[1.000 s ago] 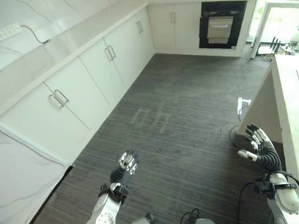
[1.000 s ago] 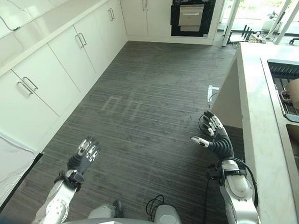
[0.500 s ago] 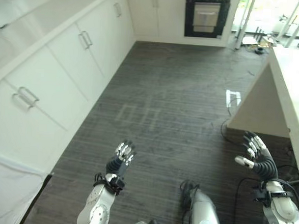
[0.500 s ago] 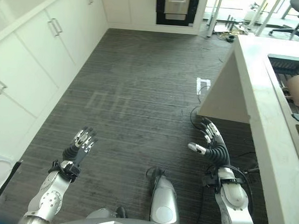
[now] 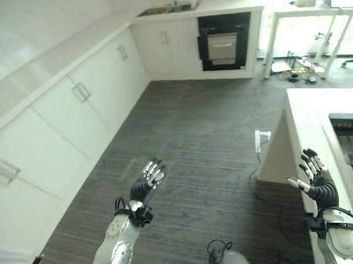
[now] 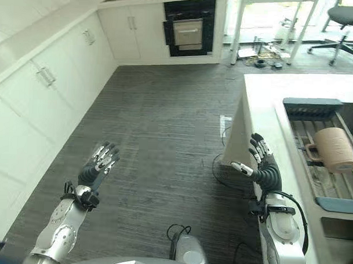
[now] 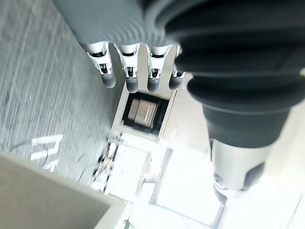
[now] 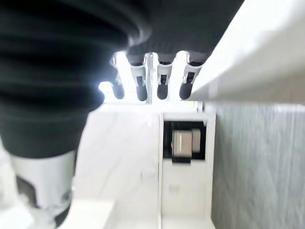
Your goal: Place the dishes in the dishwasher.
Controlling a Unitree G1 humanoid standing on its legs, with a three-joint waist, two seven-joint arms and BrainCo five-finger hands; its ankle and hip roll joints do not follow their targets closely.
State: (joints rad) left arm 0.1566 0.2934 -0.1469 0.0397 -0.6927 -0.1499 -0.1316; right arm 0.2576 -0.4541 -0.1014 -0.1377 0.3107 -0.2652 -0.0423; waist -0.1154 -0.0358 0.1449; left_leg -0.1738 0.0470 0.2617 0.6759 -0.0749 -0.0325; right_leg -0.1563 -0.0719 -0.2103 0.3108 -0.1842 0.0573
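Floor [image 5: 211, 139]: dark grey planks, streaked.
Cabinets [image 5: 85, 100]: white, metal handles, along the left wall.
Oven [image 5: 223, 44]: black, built into the far cabinets.
Counter [image 6: 265, 94]: white, on the right.
Far end: bright daylight, office chair [image 6: 346, 16].

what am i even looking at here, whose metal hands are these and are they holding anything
They belong to a two-legged humanoid robot standing in a kitchen. The two wide pictures come from a stereo camera on its head, looking down; the two close-ups come from cameras on its wrists. Its left hand hovers open over the dark striped floor and its right hand at the edge of the white counter, both holding nothing. On the white counter at its right, a beige mug lies on a slatted drying rack. A black built-in appliance sits in the white cabinets at the far end.
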